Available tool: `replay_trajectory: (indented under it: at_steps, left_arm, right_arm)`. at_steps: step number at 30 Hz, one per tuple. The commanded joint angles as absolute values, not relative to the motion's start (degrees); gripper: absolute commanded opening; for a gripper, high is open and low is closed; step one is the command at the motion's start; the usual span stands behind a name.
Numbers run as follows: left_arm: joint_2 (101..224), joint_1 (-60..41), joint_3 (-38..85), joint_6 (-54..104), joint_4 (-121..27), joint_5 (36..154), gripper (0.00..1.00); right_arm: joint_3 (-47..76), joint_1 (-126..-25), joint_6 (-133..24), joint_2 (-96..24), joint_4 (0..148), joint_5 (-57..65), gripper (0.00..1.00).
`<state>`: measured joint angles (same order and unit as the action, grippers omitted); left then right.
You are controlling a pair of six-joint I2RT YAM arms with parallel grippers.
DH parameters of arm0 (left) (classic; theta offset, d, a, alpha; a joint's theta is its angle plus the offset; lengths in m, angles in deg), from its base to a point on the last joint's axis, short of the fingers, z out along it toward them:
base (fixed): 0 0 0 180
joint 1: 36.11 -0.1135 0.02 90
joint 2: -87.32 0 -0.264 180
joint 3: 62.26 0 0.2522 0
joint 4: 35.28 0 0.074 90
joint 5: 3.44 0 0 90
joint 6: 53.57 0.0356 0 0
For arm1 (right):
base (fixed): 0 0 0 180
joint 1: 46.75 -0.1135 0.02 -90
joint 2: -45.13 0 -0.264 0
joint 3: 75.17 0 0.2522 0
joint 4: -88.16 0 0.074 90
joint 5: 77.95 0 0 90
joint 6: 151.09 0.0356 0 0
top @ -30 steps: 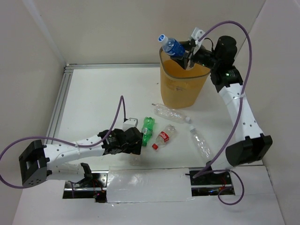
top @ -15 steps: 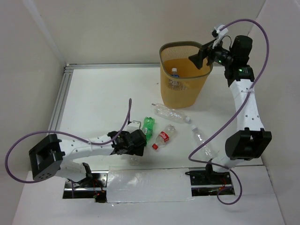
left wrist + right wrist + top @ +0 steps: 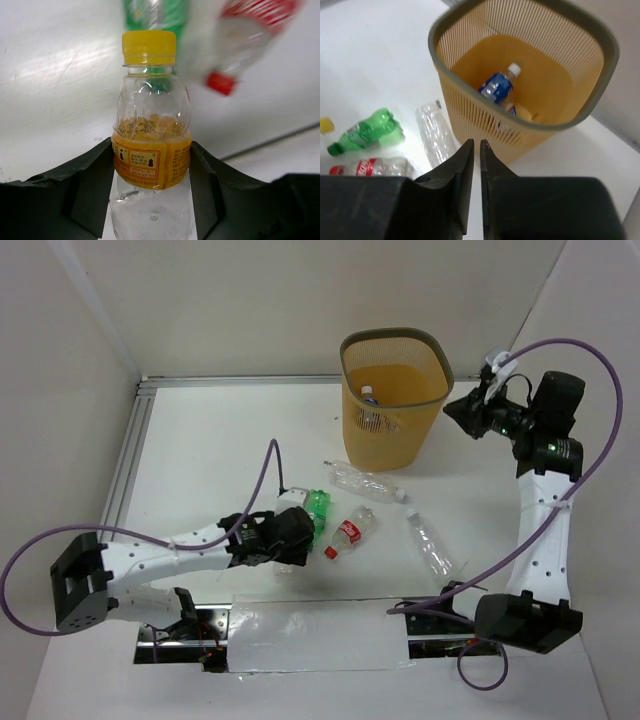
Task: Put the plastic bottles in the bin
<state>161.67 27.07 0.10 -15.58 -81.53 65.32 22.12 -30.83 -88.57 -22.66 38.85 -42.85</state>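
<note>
Top view, largest to smallest. The tabletop (image 3: 210, 450) is carrying the bin (image 3: 395, 435), which is standing upright at 1 o'clock. A blue-labelled bottle (image 3: 496, 85) is lying at its bottom. What is lying beside that bottle cannot be told.

The right tool (image 3: 474, 145) is hovering just outside the rim at 3 o'clock of the bin. Its jaws are standing almost together and are holding nothing.

The left tool (image 3: 151, 170) is working near the tabletop's middle, at 7 o'clock. Its fingers are pressing both sides of the label of the yellow-capped bottle (image 3: 150, 125), so it is gripping that bottle. Whether the bottle is resting on the tabletop or is already raised cannot be told.

Four bottles are lying loose outside the bin:
- the first clear bottle (image 3: 365, 481), at 6 o'clock of the bin;
- the second clear bottle (image 3: 428, 543), at 5 o'clock;
- the green bottle (image 3: 316, 508), just beyond the left tool;
- the red-labelled bottle (image 3: 350, 532), beside the green one.

Step in hand, as judged: the left arm is securing its grasp, while the right arm is standing free.

The next move is calling for a lift high enough to clear the tall rim, a carry toward 1 o'clock, and a release over the opening.
</note>
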Motion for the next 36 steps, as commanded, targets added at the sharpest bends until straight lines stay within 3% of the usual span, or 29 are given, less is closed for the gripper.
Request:
replay_trajectory:
  at_steps: [1,7,11,15,16,18,21,24,25,29,30,33,36]
  left_arm:
    - [156.2,27.7,10.3,-8.5,-80.6,65.4,0.2]
    - [160.7,27.7,31.2,8.5,-73.0,66.9,0.18]
    - [169.6,24.7,46.1,17.6,-65.5,69.9,0.17]
    - [178.8,19.6,58.2,20.2,-58.7,76.1,0.17]
    - [180.5,18.7,61.2,20.2,-57.0,77.9,0.17]
    - [184.4,16.0,62.7,20.2,-52.3,78.5,0.2]
    - [190.4,12.6,66.6,17.9,-44.7,78.3,0.2]
    - [196.2,10.6,70.8,16.4,-38.2,75.6,0.32]
    - [197.3,10.0,70.8,16.4,-36.0,72.6,0.41]
    - [206.0,9.0,77.9,19.9,-31.0,68.7,0.55]
    - [208.4,9.0,81.1,20.5,-34.4,68.0,0.69]
    - [214.8,8.5,89.9,22.9,-37.5,67.5,1.0]
    - [214.8,8.5,89.9,23.4,-37.5,68.1,1.0]
  right_arm:
    - [17.1,-29.7,-99.0,-18.8,30.3,-40.8,0.15]
    - [7.4,-29.7,-111.4,-11.3,23.5,-36.9,0.1]
    - [2.5,-29.7,-116.4,-10.1,18.3,-35.7,0.22]
    - [-2.0,-29.7,-122.3,-10.1,14.6,-33.5,0.62]
    - [-2.6,-29.7,-123.8,-10.1,14.5,-33.5,0.83]
    - [-3.7,-29.7,-124.4,-9.5,14.5,-31.6,0.92]
    - [-5.1,-29.7,-125.9,-8.9,13.4,-31.0,0.94]
    - [-5.6,-29.7,-125.9,-8.4,12.8,-31.0,0.98]
    - [-6.1,-29.7,-125.9,-8.4,12.8,-30.4,1.0]
    - [-7.7,-30.2,-123.7,-8.4,13.3,-28.9,1.0]
    - [-8.4,-30.2,-123.7,-7.9,13.8,-28.3,1.0]
    - [-10.8,-30.2,-122.3,-6.6,14.5,-27.0,1.0]
    - [-12.0,-30.2,-120.9,-5.8,16.0,-25.3,1.0]
